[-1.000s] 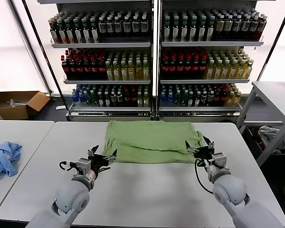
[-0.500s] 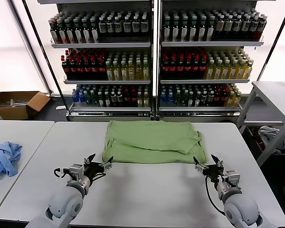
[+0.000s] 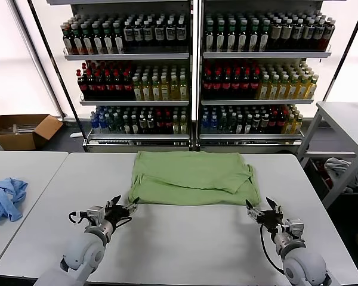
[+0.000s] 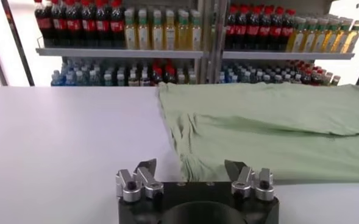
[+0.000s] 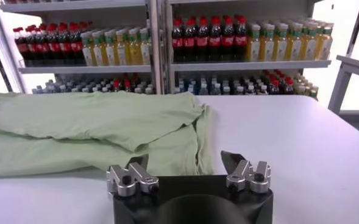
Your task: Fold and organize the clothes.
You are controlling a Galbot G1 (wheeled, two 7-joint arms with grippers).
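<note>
both end effectors open, shirt folded at the far side of the table

my left end effector (image 3: 124, 205) sits low over the white table (image 3: 185, 238), just beside the near left corner of the light green shirt (image 3: 191, 177), not touching it. in my left wrist view the fingers (image 4: 146, 168) stand apart with nothing between them, and the shirt's folded edge lies just ahead.

my right end effector (image 3: 263, 209) hovers over the table near the shirt's near right corner, clear of the fabric. its fingers (image 5: 231, 160) are spread and hold nothing.

the shirt lies folded toward the far edge of the table, an upper layer doubled over a lower one, with some wrinkles. behind the table stand shelves of bottled drinks (image 3: 191, 77). a light blue garment (image 3: 6, 198) lies on a separate table to my left.
</note>
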